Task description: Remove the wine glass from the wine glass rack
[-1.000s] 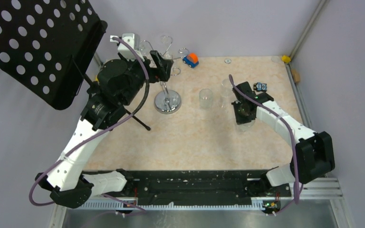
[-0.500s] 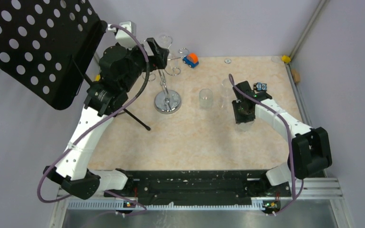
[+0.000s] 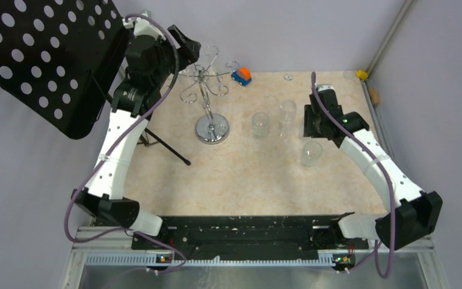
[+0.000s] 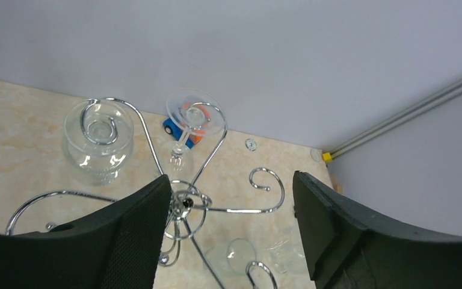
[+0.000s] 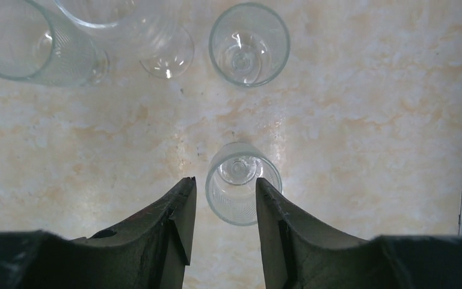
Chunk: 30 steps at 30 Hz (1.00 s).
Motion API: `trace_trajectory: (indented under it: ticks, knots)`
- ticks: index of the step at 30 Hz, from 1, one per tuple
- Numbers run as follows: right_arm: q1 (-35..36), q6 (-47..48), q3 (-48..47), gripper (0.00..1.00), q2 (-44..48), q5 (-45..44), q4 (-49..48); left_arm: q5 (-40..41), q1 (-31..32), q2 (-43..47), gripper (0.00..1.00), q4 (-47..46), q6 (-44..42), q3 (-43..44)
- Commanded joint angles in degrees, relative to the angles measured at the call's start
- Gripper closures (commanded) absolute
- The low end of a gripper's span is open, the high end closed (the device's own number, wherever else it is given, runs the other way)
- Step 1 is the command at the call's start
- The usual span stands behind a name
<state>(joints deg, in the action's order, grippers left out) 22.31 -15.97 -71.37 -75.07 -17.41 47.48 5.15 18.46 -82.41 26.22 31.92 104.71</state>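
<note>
The chrome wine glass rack [image 3: 205, 81] stands on its round disc base at the back left of the table. A wine glass [image 3: 210, 53] hangs upside down from one scroll arm at the far side; the left wrist view shows its foot [image 4: 195, 113] on top and its stem below. A second glass [image 4: 98, 133] sits under another scroll. My left gripper [image 3: 185, 46] is open and empty, high above and just left of the rack's top [image 4: 183, 201]. My right gripper [image 3: 314, 122] is open above a small ribbed glass [image 5: 241, 181].
A black perforated music stand [image 3: 45, 57] on a tripod fills the left side, close behind my left arm. A tumbler [image 3: 260, 124], a tall glass [image 3: 287, 114] and the small glass [image 3: 311, 153] stand mid-table. A blue-orange toy car [image 3: 241, 75] is at the back wall.
My left arm has moved toward the back wall, off the rack's top. My right gripper has let go of the small glass, lifted and moved toward the back wall.
</note>
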Motion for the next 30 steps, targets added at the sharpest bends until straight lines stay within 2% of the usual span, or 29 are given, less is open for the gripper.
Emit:
trace_trajectory:
  ticks: [1,6,10,19,27,30]
  knots:
    - [-0.3,-3.1,-2.5,0.58,5.8,-3.4,-1.7,-4.1,-2.3,-5.7,0.26,-1.3,7.6,4.9]
    - [-0.3,-3.9,-0.8,0.58,9.6,-0.4,-4.0,-4.8,-3.2,-11.7,0.4,-3.0,10.7,7.1]
    - [-0.3,-4.5,0.6,0.59,10.6,1.4,-5.2,-5.8,-3.6,-13.5,0.47,-6.0,11.7,5.8]
    - [-0.3,-5.4,3.3,0.61,10.8,4.7,-7.7,0.0,-4.1,-10.9,0.48,-12.9,15.0,-3.0]
    - [-0.3,-5.2,3.6,0.61,13.0,4.5,-8.4,-3.3,-6.9,-12.8,0.48,-16.6,23.0,-4.1]
    - [-0.3,-5.1,4.1,0.61,13.5,4.3,-8.4,-4.9,-7.5,-13.5,0.54,-17.9,25.1,-4.3]
